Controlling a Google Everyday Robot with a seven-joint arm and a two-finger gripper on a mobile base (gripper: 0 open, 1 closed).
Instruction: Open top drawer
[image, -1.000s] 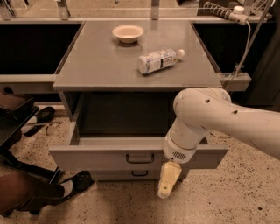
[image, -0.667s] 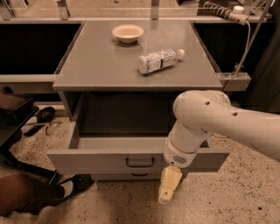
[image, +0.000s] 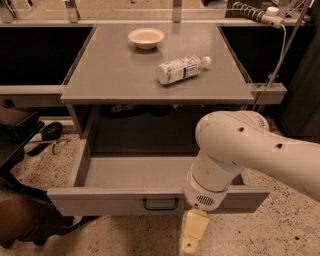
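The gripper (image: 193, 234) hangs just below the front panel of the top drawer (image: 100, 201), right of the drawer's black handle (image: 160, 204). Its opening state cannot be determined. The drawer stands pulled out.

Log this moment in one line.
top drawer: pulled out | pincer: below its front, right of handle | tabletop: bowl, bottle on side

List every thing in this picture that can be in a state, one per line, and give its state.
Top drawer: open, drawn far out.
Handle: free, nothing gripping it.
Bottle: lying on its side on the table, cap on.
Bowl: upright on the table.
Tool: pointing down below the drawer front, right of the handle and apart from it.
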